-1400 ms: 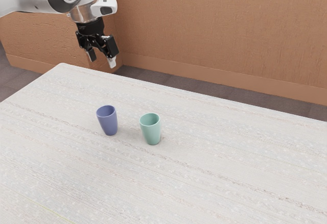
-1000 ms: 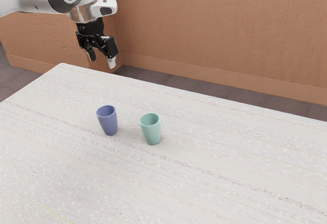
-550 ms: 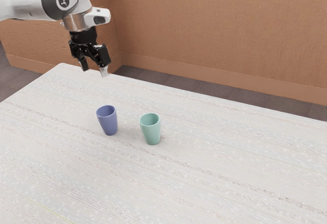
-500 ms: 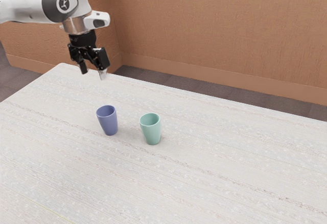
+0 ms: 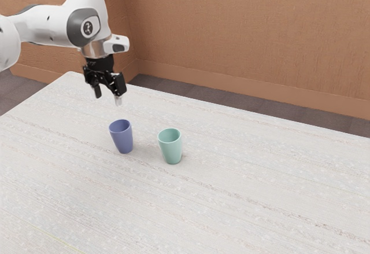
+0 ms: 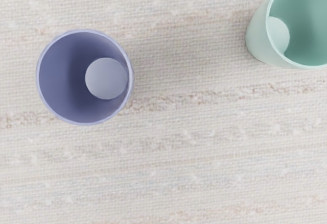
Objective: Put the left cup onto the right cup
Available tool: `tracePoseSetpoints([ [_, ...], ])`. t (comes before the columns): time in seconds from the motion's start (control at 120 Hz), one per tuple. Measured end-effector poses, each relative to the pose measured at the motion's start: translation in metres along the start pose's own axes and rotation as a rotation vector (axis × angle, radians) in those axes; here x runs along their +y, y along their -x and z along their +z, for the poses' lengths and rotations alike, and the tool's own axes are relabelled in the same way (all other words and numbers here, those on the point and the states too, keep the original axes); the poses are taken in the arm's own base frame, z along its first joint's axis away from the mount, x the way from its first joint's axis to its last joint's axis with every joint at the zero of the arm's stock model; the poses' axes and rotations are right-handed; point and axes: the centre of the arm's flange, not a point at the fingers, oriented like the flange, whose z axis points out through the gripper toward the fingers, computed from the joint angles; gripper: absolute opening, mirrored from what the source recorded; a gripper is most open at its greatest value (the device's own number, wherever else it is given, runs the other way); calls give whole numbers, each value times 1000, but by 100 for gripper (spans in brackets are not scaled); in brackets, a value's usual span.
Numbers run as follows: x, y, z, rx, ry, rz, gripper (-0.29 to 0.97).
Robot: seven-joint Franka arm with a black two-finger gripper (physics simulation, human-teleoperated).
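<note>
The gripper [image 5: 108, 94] is hanging empty, fingers spread, with the purple cup [image 5: 121, 136] [image 6: 84, 77] below it and the green cup [image 5: 170, 145] [image 6: 294, 22] just beyond. Descending off-centre, a finger risks clipping the rim — tipping the purple cup.

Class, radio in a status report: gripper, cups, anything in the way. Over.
Gripper open, empty, above purple cup. Purple cup upright, untouched, apart from green cup. Nothing between gripper and purple cup.

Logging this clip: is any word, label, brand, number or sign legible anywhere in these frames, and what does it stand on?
No readable text anywhere in these views.
The round mark on the arm's joint cap: a small dark symbol, too small to read as letters.
The purple cup, green cup, table and wall: plain, no markings.
</note>
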Motion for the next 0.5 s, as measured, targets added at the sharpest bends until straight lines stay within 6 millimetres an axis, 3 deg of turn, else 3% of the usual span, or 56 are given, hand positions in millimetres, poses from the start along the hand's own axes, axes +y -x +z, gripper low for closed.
tracePoseSetpoints([
  [0.108, 0, -7, 10, 6, -6, 11, 68],
  [0.308, -1, -20, 34, 7, -5, 23, 52],
  [0.5, -1, -32, 60, 10, 25, 18, 47],
])
